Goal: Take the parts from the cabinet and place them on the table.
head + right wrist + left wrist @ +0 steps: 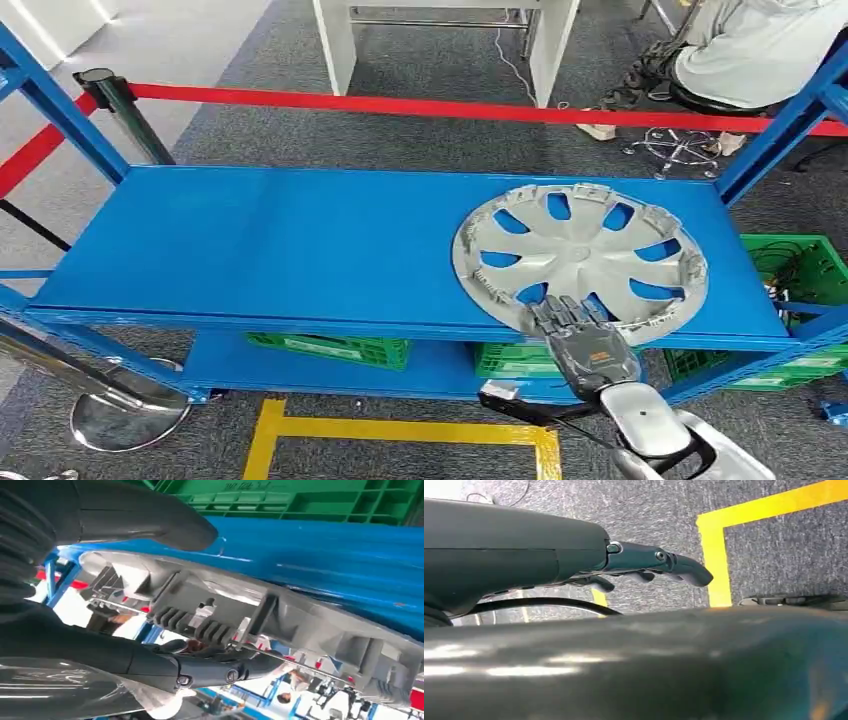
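Note:
A silver hubcap (pixel 580 256) lies flat on the right part of the blue shelf (pixel 270 240), its near rim at the shelf's front edge. My right hand (pixel 575 330) reaches up from below, and its fingers rest on that near rim. In the right wrist view the hubcap's rim (pixel 260 610) runs between the thumb (pixel 150 520) and the dark fingers (pixel 215 672); a thin strip of blue shows between thumb and rim. My left hand (pixel 644 567) hangs over the carpet with its fingers loosely extended and nothing in them.
Green crates (pixel 330 350) stand on the lower shelf and another (pixel 800 265) beside the rack on the right. A red barrier belt (pixel 400 105) runs behind the rack, with a person (pixel 760 50) seated beyond it. Yellow floor tape (pixel 400 432) marks the carpet in front.

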Controlling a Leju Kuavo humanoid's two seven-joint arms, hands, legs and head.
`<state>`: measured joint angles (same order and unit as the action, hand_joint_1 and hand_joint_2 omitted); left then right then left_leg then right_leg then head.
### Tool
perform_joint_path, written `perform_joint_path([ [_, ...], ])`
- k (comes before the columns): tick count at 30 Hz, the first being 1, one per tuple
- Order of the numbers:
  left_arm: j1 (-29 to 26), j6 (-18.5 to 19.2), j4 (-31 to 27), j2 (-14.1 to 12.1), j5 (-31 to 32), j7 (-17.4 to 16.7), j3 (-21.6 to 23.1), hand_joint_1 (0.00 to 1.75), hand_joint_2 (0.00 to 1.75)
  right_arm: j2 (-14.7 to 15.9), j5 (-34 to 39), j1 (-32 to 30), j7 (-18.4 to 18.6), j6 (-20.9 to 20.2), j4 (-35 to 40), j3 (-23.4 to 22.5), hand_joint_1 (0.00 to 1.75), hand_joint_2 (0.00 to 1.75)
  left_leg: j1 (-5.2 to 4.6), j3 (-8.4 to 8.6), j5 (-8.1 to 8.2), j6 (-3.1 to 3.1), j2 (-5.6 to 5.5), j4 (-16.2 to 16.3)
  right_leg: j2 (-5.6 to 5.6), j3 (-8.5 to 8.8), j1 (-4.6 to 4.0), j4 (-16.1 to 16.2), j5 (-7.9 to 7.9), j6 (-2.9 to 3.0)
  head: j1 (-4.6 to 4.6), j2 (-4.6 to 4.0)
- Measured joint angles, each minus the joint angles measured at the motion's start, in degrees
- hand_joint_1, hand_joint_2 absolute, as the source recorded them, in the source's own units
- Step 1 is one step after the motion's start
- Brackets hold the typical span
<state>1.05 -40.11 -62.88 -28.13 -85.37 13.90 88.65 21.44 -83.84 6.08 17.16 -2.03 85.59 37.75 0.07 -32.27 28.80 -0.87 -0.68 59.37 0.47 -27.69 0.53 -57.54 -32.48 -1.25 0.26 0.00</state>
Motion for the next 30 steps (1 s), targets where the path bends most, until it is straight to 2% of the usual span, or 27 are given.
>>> perform_joint_path([
  [2,-0.1,0.0,-0.1,0.0,0.1,0.0,0.0,0.00,0.00,0.1,-1.3,0.1,0.4,-0.2,0.0,0.2,0.00,1.75,0.00,0.00,0.00,0.00,0.00,0.0,0.00,0.00,0.00,0.0,0.00,0.00,-0.02,0.00],
  [3,-0.1,0.0,-0.1,-0.1,0.1,-0.1,0.0,0.00,0.00,0.2,-2.0,0.1,0.7,-0.2,0.0,0.3,0.09,1.75,0.00,0.00,0.00,0.00,0.00,0.0,0.00,0.01,0.00,0.0,0.00,0.00,-0.02,0.00],
  [4,-0.1,0.0,-0.2,-0.1,0.2,-0.2,0.0,0.00,0.00,0.2,-2.6,0.2,1.0,-0.3,0.0,0.5,1.52,1.75,0.00,0.00,0.00,0.00,0.00,0.0,0.00,0.00,0.00,0.0,0.00,0.00,-0.02,0.00],
  [5,-0.1,0.0,-0.3,-0.1,0.2,-0.2,0.0,0.00,0.00,0.2,-3.3,0.2,1.4,-0.4,0.0,0.6,1.52,1.75,0.00,0.00,0.00,0.00,0.00,0.0,0.00,0.01,0.00,0.0,0.00,0.00,-0.02,0.00],
  [6,-0.1,0.0,-0.3,-0.1,0.2,-0.2,0.0,0.00,0.00,0.2,-4.0,0.3,1.6,-0.5,0.0,0.7,1.75,1.75,0.00,0.00,0.00,0.00,0.00,0.0,0.00,0.00,0.00,0.0,0.00,0.00,-0.02,0.00],
  [14,-0.4,0.0,-0.5,-0.1,0.4,-0.4,-0.1,0.00,0.00,0.5,-6.2,1.8,5.5,-0.9,0.1,2.5,1.75,1.75,0.00,0.01,0.00,0.00,0.00,0.0,0.01,0.00,0.00,0.0,0.00,0.00,-0.02,0.00],
  [22,-0.5,0.0,-0.6,0.0,0.9,-0.6,-0.3,0.00,0.00,1.3,-6.2,2.4,7.0,-0.6,0.1,4.2,1.75,1.75,0.00,0.01,0.00,0.00,0.00,0.0,0.00,0.00,0.00,0.0,0.00,0.00,-0.02,0.00],
  [27,-0.9,0.0,-0.6,0.0,1.1,-0.6,-0.6,0.00,0.00,2.1,-6.1,2.4,9.4,1.6,0.1,5.8,1.75,1.75,0.00,-0.01,0.00,0.00,-0.01,0.0,0.00,-0.01,0.00,0.0,0.00,0.00,-0.02,0.00],
  [30,-1.2,0.0,-0.8,0.0,1.3,-0.4,-1.0,0.00,0.00,3.0,-6.0,2.5,11.5,5.4,0.3,7.3,1.75,1.75,-0.01,-0.03,0.00,0.00,0.00,0.0,0.00,-0.03,0.01,0.0,0.00,0.00,0.00,0.00],
])
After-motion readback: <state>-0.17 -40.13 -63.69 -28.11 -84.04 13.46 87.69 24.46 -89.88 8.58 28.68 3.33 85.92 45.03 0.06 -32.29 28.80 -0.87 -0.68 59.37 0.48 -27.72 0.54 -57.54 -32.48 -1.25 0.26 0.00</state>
